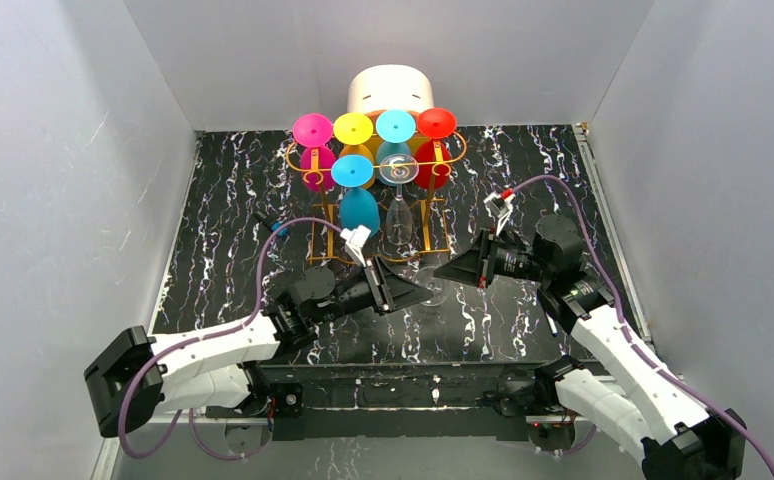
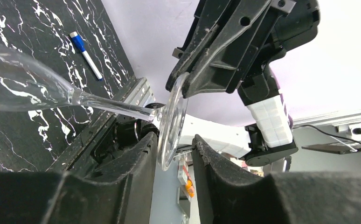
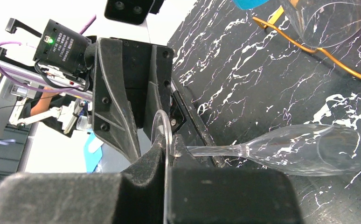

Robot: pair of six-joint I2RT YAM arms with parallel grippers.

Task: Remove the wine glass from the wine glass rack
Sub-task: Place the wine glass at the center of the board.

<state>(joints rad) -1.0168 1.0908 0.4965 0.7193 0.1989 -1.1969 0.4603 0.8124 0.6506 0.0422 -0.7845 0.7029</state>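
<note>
While the right tool (image 3: 167, 145) is clamped on the foot disc of the clear wine glass (image 3: 304, 149), the glass hangs upside down, off the wine glass rack (image 1: 329, 238) and just in front of it. Its bowl points down toward the desk and its foot up. Whether the bowl touches the desk (image 1: 523, 200) or hangs just above it cannot be told.

The left tool (image 2: 175, 145) faces the right tool from the opposite side. Its jaws stand apart and straddle the same foot disc. The disc lies close against one finger, with a visible gap to the other. In the left wrist view, the right tool's fingers pinch the upper rim of the disc, and the stem runs off to the left into the bowl.

The rack stands at the middle of the desk, toward the far side. Several coloured glasses (image 1: 313, 130) and one clear glass (image 1: 398, 205) hang inverted on its rails. A white round box (image 1: 391, 88) sits behind the rack. A blue-capped marker pen (image 2: 86, 55) lies on the black marbled desk, to the right of the rack.
</note>
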